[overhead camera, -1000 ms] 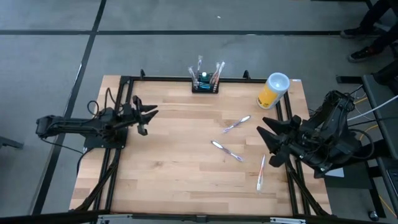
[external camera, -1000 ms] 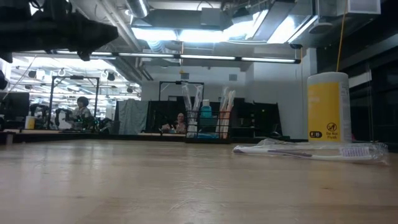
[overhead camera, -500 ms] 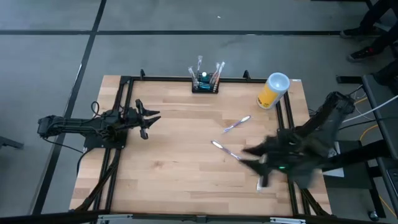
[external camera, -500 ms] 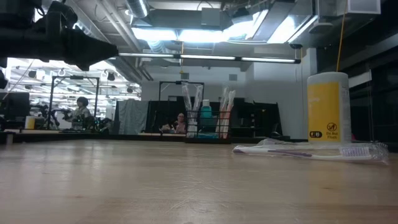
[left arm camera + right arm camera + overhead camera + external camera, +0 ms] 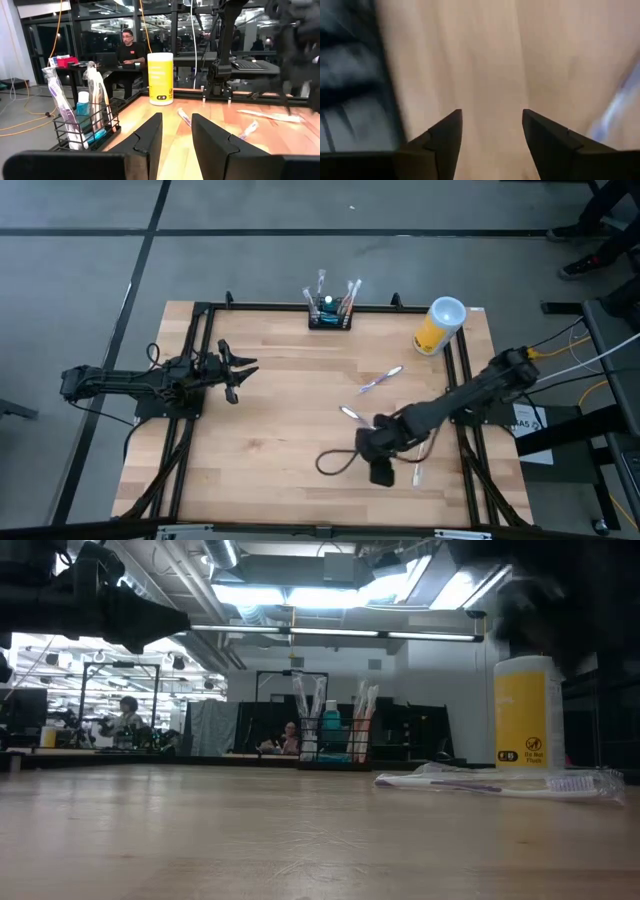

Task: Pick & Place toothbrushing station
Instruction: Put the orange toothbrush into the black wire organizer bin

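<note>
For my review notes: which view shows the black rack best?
Left wrist view: the rack is near, its wires and contents plain. High view shows it small, from above; low view distant; right wrist view misses it.

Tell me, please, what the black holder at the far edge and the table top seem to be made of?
The toothbrushing station looks like thin black-coated wire: open bars show the brushes and tube inside. The table looks like light wood with a smooth, slightly glossy finish; plank seams and grain show, though it may be laminate.

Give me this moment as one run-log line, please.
right gripper: open, over table front, right of centre, nothing held | left gripper: waiting at left | rack: back edge
</note>
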Robot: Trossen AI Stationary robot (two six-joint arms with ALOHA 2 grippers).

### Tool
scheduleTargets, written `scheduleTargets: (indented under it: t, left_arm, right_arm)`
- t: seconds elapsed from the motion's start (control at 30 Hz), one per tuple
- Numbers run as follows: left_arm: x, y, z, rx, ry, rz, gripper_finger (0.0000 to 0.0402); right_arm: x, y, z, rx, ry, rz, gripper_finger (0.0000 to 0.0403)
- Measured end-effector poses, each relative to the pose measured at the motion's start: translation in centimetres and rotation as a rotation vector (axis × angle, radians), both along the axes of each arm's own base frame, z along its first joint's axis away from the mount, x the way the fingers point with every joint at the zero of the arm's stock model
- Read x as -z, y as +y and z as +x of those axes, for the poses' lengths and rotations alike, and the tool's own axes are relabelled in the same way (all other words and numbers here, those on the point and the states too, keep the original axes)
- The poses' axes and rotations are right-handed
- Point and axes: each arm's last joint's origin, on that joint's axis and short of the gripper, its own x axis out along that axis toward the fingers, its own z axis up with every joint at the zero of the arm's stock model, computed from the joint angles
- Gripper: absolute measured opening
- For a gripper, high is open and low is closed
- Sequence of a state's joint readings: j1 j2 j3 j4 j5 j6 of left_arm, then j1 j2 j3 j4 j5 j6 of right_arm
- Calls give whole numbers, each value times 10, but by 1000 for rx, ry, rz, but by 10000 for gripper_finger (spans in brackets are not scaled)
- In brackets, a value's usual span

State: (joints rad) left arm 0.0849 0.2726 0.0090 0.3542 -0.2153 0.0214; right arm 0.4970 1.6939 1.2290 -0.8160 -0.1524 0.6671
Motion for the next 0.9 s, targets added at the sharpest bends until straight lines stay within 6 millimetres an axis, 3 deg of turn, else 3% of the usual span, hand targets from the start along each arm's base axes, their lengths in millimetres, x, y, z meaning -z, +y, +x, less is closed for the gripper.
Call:
scheduleTargets:
  t: [0.1,0.2,0.37,0.53,0.73,0.9]
  left_arm:
    - [0,0,0,0,0,0,100]
    - [0,0,0,0,0,0,100]
    - [0,0,0,0,0,0,100]
    - [0,0,0,0,0,0,100]
    - [0,0,0,0,0,0,100]
    - [0,0,0,0,0,0,100]
  right_arm:
    - [25,1,-16,-81,123,102,195]
    - [43,13,-45,-175,252,105,187]
    - [38,47,-87,-416,220,9,181]
    - [32,74,-121,-615,64,-141,181]
    - [34,82,-134,-730,-98,-335,181]
    - [49,81,-139,-719,-125,-328,181]
